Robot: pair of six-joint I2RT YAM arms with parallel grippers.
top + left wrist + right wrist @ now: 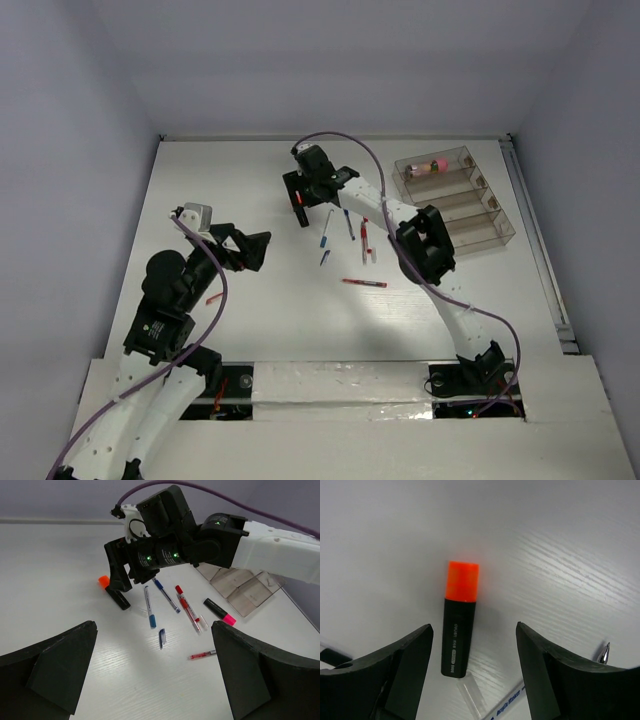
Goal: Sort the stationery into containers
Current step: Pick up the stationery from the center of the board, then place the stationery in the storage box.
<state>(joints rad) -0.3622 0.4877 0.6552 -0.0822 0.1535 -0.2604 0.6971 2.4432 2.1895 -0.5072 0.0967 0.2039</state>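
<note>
Right tool (474, 632) is released, jaws wide, hanging over the highlighter (459, 630) without touching it. Highlighter lies flat on the counter (560, 540), centre-left of the wrist frame, orange cap toward the top. My read: light, rigid plastic with a smooth barrel, likely to twist or skid if pinched off-centre. Grip the black barrel mid-length, not the cap. Left tool (252, 250) released, empty. Organiser (470, 228) sits upper right in the top view.

top overhead, far; wrist views nearer, both show orange-capped highlighter (459, 630).
</note>
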